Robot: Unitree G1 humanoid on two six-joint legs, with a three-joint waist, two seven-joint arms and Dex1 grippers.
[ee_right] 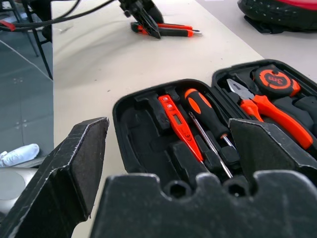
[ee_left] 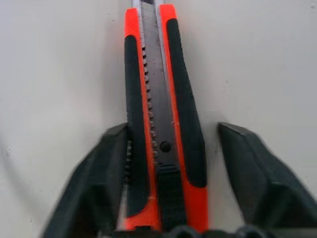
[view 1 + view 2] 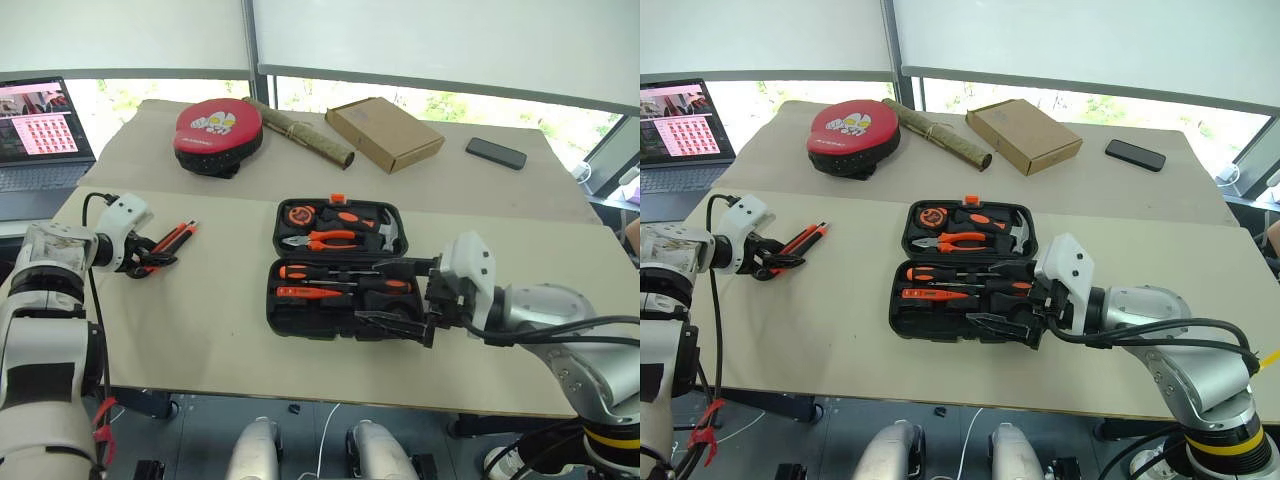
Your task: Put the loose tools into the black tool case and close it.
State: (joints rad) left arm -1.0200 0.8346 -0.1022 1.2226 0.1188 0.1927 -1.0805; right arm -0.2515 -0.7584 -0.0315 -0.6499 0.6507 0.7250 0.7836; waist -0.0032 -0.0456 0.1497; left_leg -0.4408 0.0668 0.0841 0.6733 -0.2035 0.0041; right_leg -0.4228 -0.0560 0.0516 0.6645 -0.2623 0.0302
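I see my left gripper [image 2: 171, 163] straddling the utility knife [image 2: 163, 114], fingers apart, nothing between it and the open tool case [image 3: 335, 295].

Only legible marking: "3m" in black on the orange round face of the tape measure [image 1: 274, 79], which sits in the far half of the open black tool case [image 1: 130, 148] (right wrist view). The red-topped round pad [image 3: 217, 130] carries a white printed graphic, possibly with lettering, too small to read. The laptop [image 3: 40, 125] screen shows a grid of small pink thumbnails, no readable text. Cardboard box [image 3: 385, 132] and phone [image 3: 495, 152] show no readable label. Nothing readable on the utility knife [image 2: 163, 124].
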